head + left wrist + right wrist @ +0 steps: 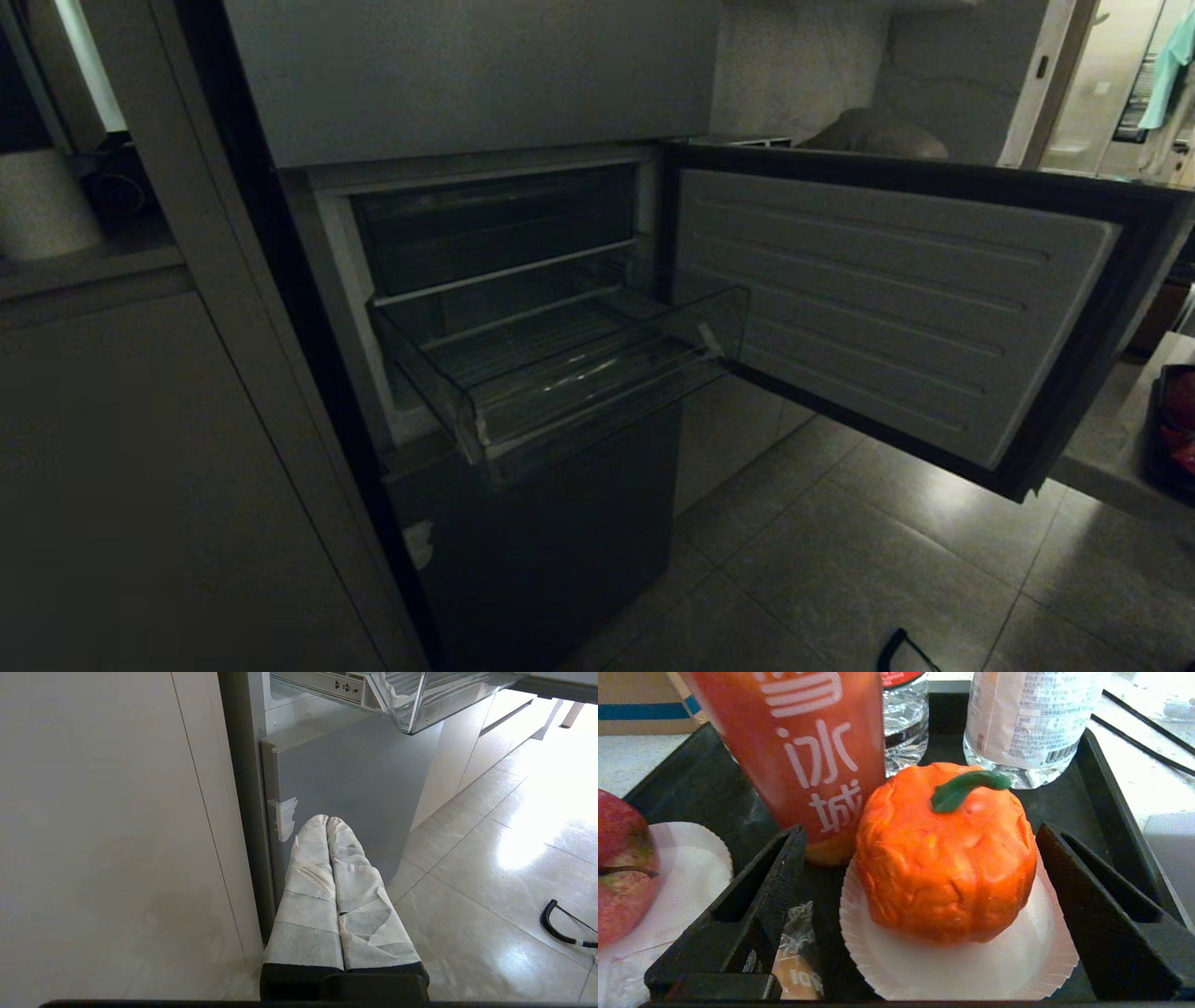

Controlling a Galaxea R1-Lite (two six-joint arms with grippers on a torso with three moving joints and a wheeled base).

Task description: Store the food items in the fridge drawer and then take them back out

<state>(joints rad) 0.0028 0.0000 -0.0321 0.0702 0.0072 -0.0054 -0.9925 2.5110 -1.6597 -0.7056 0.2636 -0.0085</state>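
Right gripper point(920, 905): black fingers spread wide, straddling orange pumpkin-shaped food item point(945, 854) with green stem, contact not evident. Item sits on white fluted paper liner point(957, 966) inside black tray point(691, 788). Beside it: red apple-like item point(621, 863), possibly real fruit; behind: red printed cup point(803, 751), clear plastic bottles point(1031, 718).

Left gripper point(327, 821): tape-wrapped fingers pressed together, empty, low before dark grey fridge point(350, 788).

Clear plastic fridge drawer point(560, 373): pulled out, door point(887, 299) swung open.
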